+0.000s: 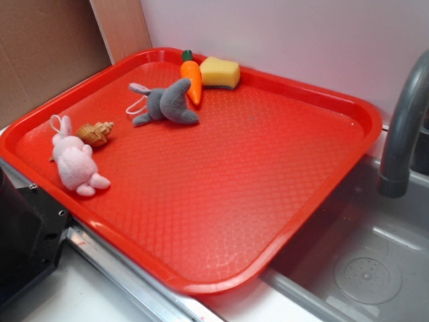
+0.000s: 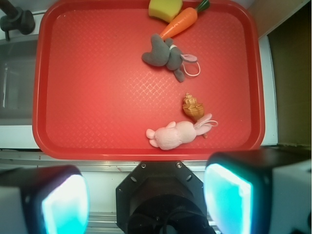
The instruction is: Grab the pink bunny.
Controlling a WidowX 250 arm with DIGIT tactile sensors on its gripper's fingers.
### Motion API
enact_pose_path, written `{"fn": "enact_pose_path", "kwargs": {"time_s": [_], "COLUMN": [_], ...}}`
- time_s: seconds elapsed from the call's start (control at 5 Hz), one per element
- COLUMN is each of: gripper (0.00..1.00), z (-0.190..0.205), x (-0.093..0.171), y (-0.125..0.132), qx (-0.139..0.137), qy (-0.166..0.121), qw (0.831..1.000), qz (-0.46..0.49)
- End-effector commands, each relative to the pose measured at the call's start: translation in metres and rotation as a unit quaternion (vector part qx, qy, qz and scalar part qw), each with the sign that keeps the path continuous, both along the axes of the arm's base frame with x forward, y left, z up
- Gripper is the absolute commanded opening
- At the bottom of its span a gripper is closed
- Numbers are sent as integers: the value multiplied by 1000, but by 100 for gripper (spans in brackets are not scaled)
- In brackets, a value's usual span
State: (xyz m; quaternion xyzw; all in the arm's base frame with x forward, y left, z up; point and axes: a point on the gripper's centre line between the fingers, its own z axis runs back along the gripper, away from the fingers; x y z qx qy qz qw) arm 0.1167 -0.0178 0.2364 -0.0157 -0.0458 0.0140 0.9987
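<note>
We see the pink bunny (image 2: 176,134) lying on its side near the tray edge closest to the arm, ears pointing past the small tan seashell (image 2: 193,107) that sits just beside its head, touching or nearly so. Farther across the red tray (image 2: 97,73) lies the grey plush rabbit (image 2: 165,56), with the toy carrot (image 2: 179,23) against it and a yellow sponge (image 2: 165,8) just beyond, at the far rim. A sink basin and grey faucet (image 1: 405,127) sit beside the tray. Our gripper (image 2: 146,200) hangs off the tray's near edge with its fingers spread wide and nothing between them. We judge the task barely begun: the bunny is untouched, and the approach, descent and closing are all left.
</note>
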Motion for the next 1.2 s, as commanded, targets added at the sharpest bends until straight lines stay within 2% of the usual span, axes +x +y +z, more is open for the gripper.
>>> {"fn": "enact_pose_path", "kwargs": {"time_s": [0.0,0.2,0.4,0.6,1.0], "gripper": [100,100,100,100,100], "z": [0,-11,-21,-38,-93], "x": [0,5,8,-1,-3], "y": [0,5,14,18,27], "qx": [0,-1,-15,-49,-40], "qy": [0,-16,-26,-30,-44], "qw": [1000,992,968,929,907], "qz": [0,125,247,366,417]}}
